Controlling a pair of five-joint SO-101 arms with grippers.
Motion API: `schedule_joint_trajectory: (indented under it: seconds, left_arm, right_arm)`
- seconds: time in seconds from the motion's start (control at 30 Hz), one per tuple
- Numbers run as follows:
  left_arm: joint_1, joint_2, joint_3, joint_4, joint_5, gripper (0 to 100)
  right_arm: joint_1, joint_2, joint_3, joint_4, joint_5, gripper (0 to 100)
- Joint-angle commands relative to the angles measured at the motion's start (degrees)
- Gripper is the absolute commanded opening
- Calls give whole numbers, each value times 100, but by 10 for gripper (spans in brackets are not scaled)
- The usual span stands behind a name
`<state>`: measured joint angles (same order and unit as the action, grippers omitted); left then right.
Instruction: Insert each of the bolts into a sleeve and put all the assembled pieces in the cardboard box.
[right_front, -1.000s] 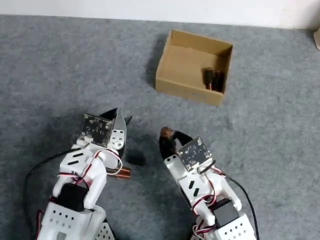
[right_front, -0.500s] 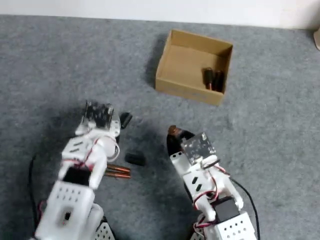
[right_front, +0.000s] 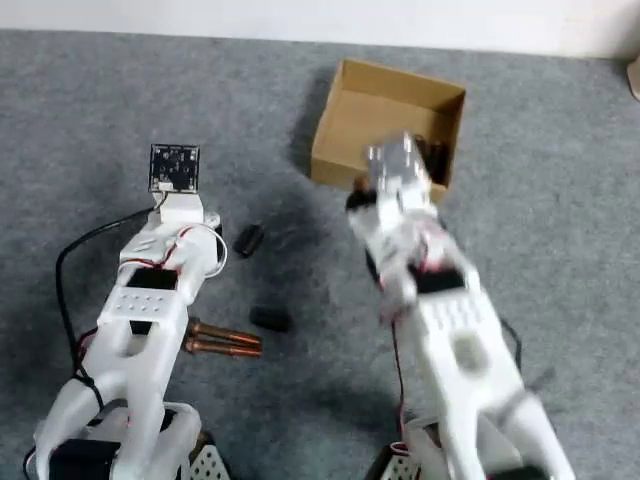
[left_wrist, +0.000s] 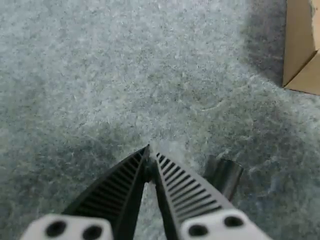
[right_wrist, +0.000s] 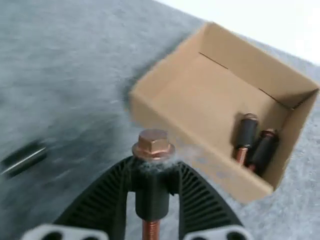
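inside the cardboard box (right_wrist: 210, 100), two finished pieces (right_wrist: 246, 134) already lying side by side; third piece (right_wrist: 153, 146) clamped in the right claw (right_wrist: 152, 170) close by the near wall (yet to be lifted over). left claw (left_wrist: 150, 159) pinched shut on nothing, beside one loose sleeve (left_wrist: 223, 175). on the carpet (right_front: 100, 100), another sleeve (right_front: 270, 319) and two bolts (right_front: 228, 341) unpaired, bolt ends partly under the left arm.

right claw (right_wrist: 152, 172) | carried sleeved bolt (right_wrist: 152, 146) up to cardboard box (right_wrist: 170, 117) | left claw (left_wrist: 150, 162) | swung forward
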<state>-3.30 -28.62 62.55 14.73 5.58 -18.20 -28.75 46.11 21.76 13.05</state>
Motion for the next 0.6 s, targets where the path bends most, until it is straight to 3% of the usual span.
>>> schedule_joint_trajectory:
  seconds: [0.0,0.3,0.57]
  left_arm:
    - [-75,22,-303,-123,53,10]
    - [-57,66,-303,-299,35,10]
    - [-48,66,-295,-334,35,10]
  right_arm:
    - [435,1789,-1921,-215,-18,5]
    - [901,4312,-5095,1059,-35,5]
    - [927,5464,-6457,1736,-44,5]
